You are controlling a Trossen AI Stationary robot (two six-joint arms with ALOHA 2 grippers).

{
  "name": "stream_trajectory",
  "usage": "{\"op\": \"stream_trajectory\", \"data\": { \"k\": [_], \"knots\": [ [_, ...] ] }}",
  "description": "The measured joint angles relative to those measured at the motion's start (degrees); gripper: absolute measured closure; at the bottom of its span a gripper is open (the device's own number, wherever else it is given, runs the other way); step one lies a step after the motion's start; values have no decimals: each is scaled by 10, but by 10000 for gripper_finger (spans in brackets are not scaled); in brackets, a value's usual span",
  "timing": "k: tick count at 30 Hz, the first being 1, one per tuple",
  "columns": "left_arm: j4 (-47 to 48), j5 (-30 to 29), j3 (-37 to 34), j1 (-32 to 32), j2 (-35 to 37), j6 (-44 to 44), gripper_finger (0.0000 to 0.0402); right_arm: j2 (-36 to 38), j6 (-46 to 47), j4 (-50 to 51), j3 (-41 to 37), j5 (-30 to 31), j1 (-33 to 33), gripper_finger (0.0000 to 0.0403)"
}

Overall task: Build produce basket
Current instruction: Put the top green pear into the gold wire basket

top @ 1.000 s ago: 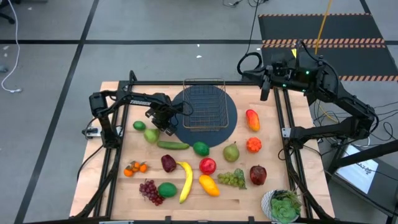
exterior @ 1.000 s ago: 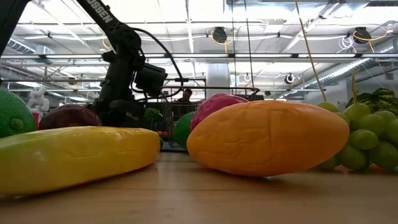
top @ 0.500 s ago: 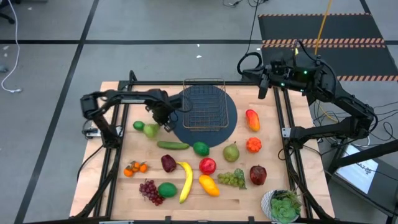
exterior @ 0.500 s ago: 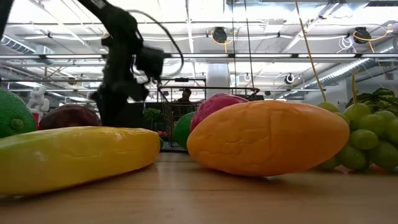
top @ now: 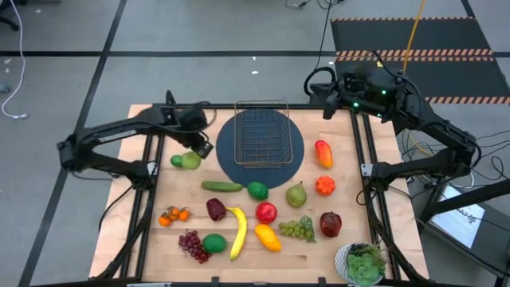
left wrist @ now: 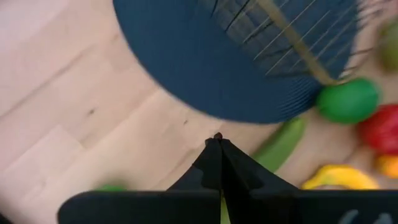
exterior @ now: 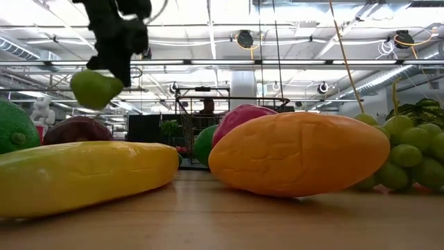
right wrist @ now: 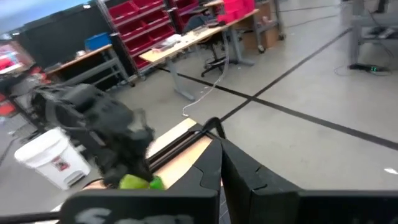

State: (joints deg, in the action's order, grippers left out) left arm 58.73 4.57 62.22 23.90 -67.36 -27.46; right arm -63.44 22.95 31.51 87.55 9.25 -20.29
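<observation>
Presently, from the left: left gripper [top: 197,151], fingers pressed together on a small yellow-green pear-shaped toy fruit [top: 190,161], which a second ago lay on the pale wooden table [top: 143,239] and now hangs clear of it, as the low view shows [exterior: 94,89]; the arm has drawn back from the mat edge and risen. Next, round dark-blue mat [top: 231,163], bearing the small rectangular basket of thin dark wire [top: 263,137], which looks empty. Below it, produce not yet collected: long green cucumber [top: 221,186], yellow banana [top: 237,231], round green lime [top: 256,190], red apple [top: 266,212], orange-yellow mango [top: 268,237], green grapes [top: 296,229]. Far right, right gripper [top: 328,108], fingers shut on nothing, waiting at the table's back corner. Judgement: first item lifted; carry to the basket remains.
</observation>
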Motion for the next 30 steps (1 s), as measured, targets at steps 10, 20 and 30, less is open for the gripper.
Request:
{"op": "stream_trajectory", "data": {
  "k": [10,20,30],
  "knots": [
    [-167,30,0,21,121,-100,401,-45,51,-6,0,0,0,357],
    [-408,38,1,51,137,-179,401,-67,50,-52,0,-20,0,333],
    [-531,-21,2,86,129,-328,401,-65,32,-51,0,-51,0,332]
  ]
}}
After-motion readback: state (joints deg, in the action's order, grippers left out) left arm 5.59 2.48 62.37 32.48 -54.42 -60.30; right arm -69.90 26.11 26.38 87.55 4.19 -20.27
